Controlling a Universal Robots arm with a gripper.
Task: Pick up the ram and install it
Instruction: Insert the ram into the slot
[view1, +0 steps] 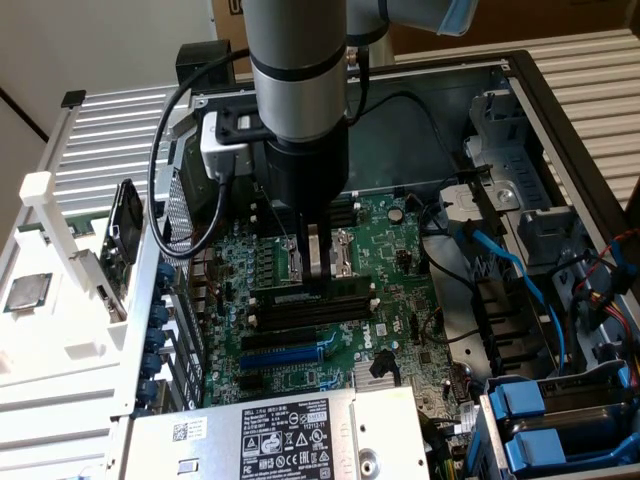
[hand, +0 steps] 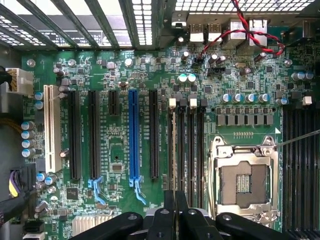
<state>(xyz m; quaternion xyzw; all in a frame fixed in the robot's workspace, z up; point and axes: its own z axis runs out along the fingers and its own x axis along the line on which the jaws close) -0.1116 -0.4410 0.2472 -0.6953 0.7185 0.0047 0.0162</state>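
Currently gripper (hand: 175, 197) is pinched narrow on the ram (view1: 285, 293), held edge-on straight below the fingers, with its long axis parallel to the memory slots (hand: 192, 150).

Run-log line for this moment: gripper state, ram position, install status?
gripper: shut on ram | ram: edge-down at memory slots, level with the board | fully seated: cannot tell

Dark-green ram (view1: 282, 296), green motherboard (hand: 117, 150), blue slot (hand: 133, 135)

Ram (view1: 345, 287) (hand: 173, 150): thin dk-green stick, gripped on edge in jaws, aligned w/ mem slots on mobo.
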